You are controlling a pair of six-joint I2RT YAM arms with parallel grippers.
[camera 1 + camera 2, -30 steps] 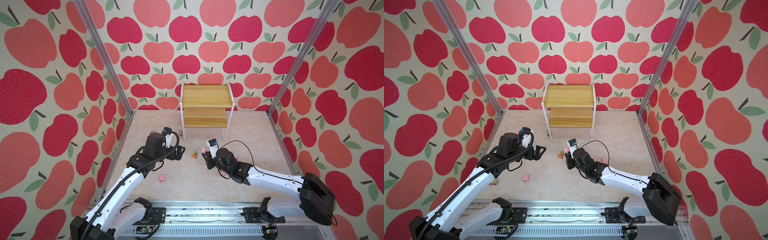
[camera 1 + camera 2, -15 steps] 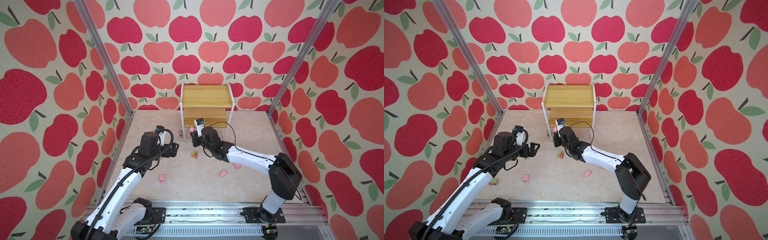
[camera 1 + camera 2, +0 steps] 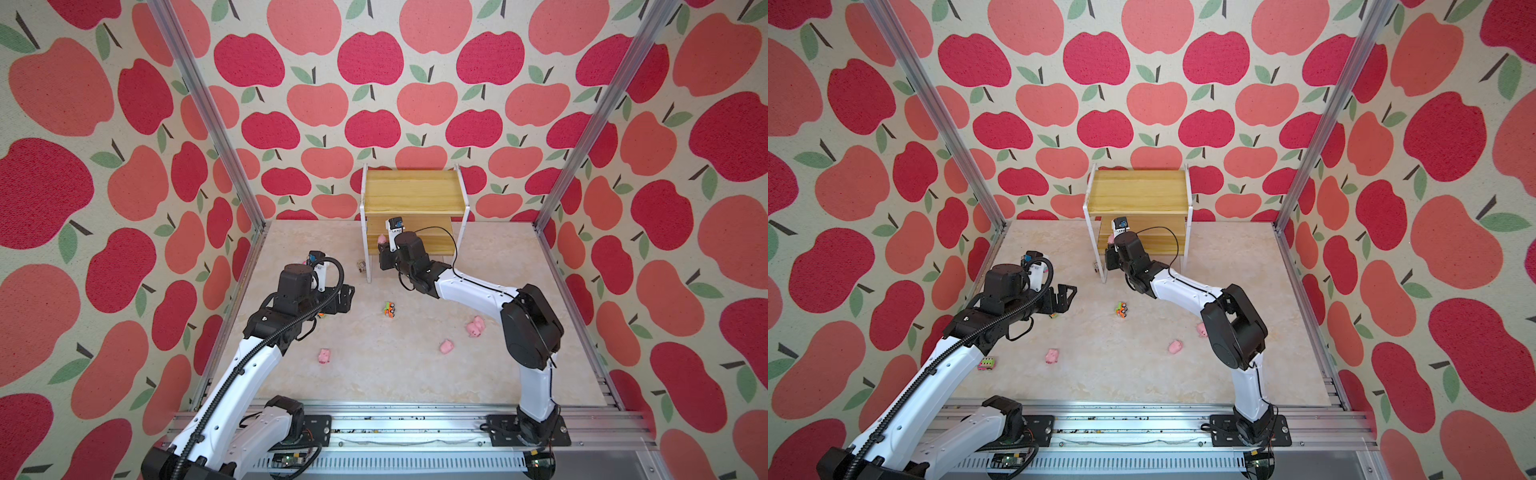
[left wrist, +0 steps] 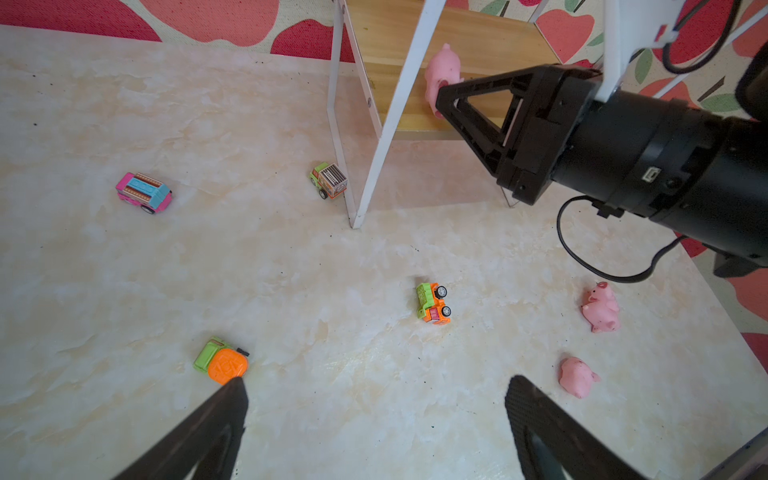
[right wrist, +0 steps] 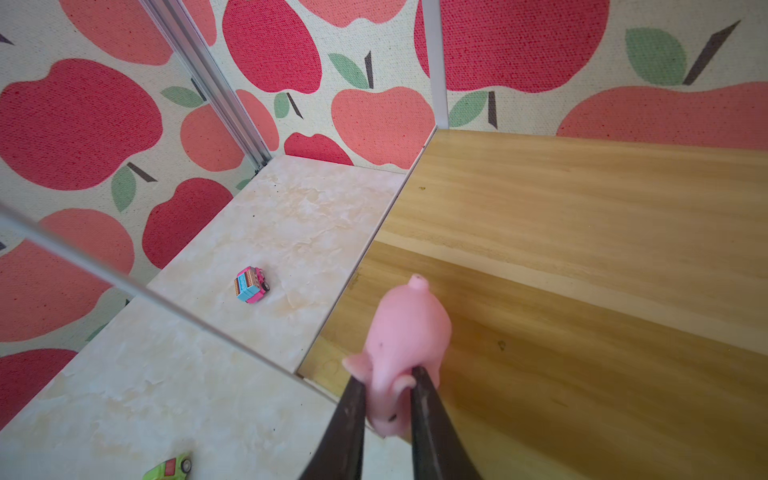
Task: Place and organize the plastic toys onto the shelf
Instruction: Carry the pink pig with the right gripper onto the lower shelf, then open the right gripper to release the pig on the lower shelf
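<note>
The shelf [image 3: 413, 195] stands at the back wall, both boards bare in both top views. My right gripper [image 5: 388, 378] is shut on a pink pig [image 5: 409, 332] and holds it over the left front corner of the lower board [image 5: 582, 374]; whether the pig touches the wood I cannot tell. The held pig [image 3: 381, 239] also shows in a top view. My left gripper [image 4: 376, 386] is open and empty above the floor. An orange and green truck [image 4: 221, 361] lies beside one of its fingertips [image 4: 235, 388].
On the floor lie another orange and green truck [image 4: 433, 303], a green caged truck [image 4: 328, 180] by the shelf's front leg, a pink and blue truck [image 4: 143, 193], and pigs [image 4: 602, 307] [image 4: 577, 376] [image 3: 324, 356]. The right arm [image 3: 469, 286] stretches across the floor.
My right gripper has carried the pig from the middle of the floor up to the shelf's lower left corner. The left gripper has stayed open and barely moved.
</note>
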